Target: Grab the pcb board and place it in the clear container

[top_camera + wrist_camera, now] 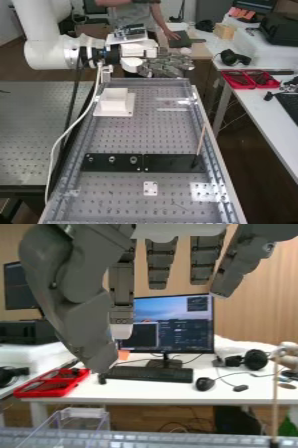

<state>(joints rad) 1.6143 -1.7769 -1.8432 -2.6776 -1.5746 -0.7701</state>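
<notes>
Container [85,413] stands on the bench [159,140], lower than the hand's [163,66] fingers and farther from the high camera than they are. The fingers are straight and apart, with the thumb [73,294] well clear of them.

The clear container [84,413] is transp. and box-shaped, w/ straight walls and pale, glossy edges. It stands upright on the perf. tabletop [169,136]. Per high view, its pos. is the far half of the tabletop, near the R side rail [211,145], apart from and R of the white block [114,102]. Int. contents are too indistinct to ID.
</notes>
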